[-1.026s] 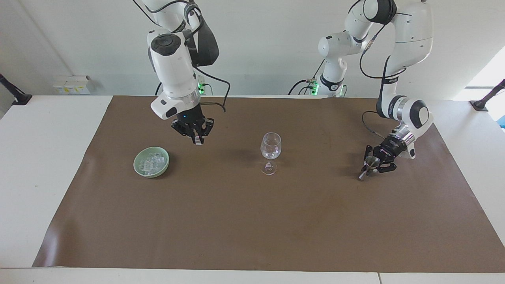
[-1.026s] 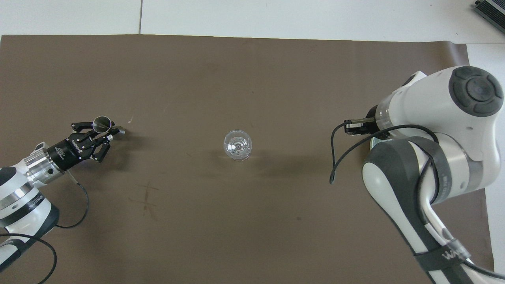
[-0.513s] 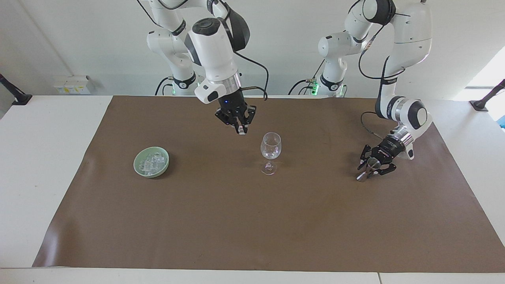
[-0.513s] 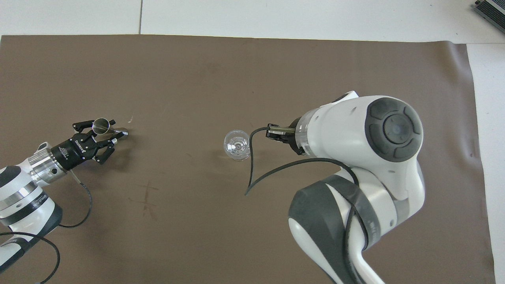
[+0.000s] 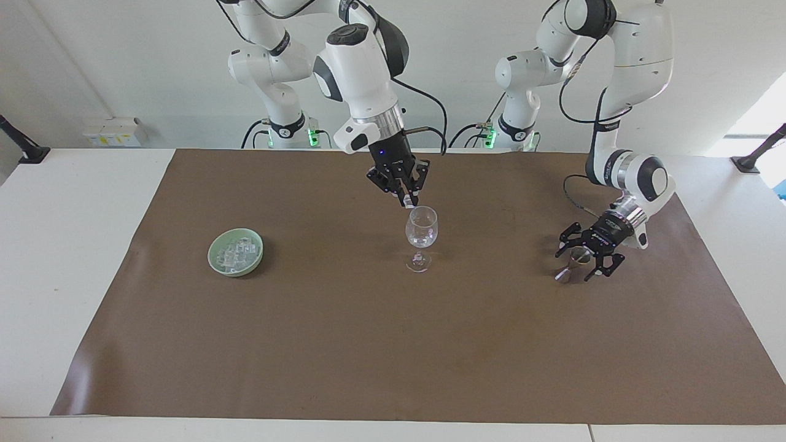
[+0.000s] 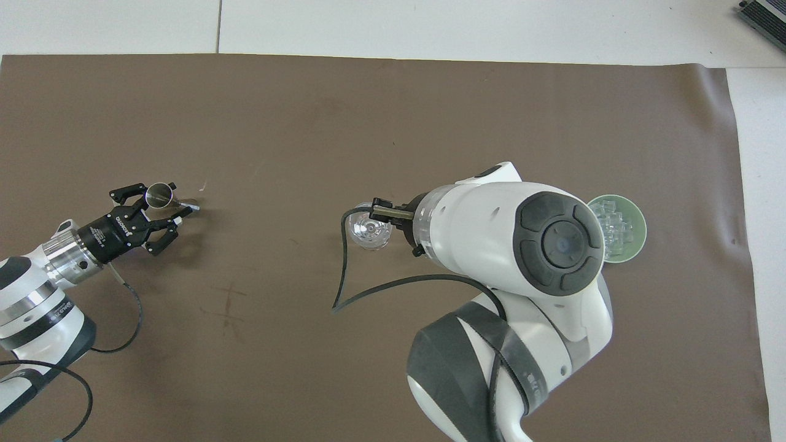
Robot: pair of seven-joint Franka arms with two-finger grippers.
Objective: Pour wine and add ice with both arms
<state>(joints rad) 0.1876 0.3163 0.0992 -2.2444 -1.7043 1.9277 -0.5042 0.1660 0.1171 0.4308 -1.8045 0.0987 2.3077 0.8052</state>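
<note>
A clear wine glass (image 5: 421, 230) (image 6: 368, 232) stands mid-mat. My right gripper (image 5: 408, 200) hangs just over its rim, shut on one small ice cube (image 5: 411, 203); in the overhead view the right arm's wrist partly covers those fingers. More ice (image 5: 236, 253) (image 6: 614, 224) lies in a green bowl (image 5: 212, 255) (image 6: 638, 230) toward the right arm's end. Toward the left arm's end, a small metal jigger (image 5: 573, 260) (image 6: 161, 195) stands on the mat. My left gripper (image 5: 577, 261) (image 6: 175, 201) sits low around it, open, fingers spread to either side.
A brown mat (image 5: 393, 344) covers most of the white table. A black cable loop (image 6: 344, 288) hangs from the right wrist beside the glass. Wide bare mat lies on the side of the glass away from the robots.
My right arm has swung from beside the green bowl to over the wine glass, carrying the ice cube. My left gripper has opened and let go of the jigger.
</note>
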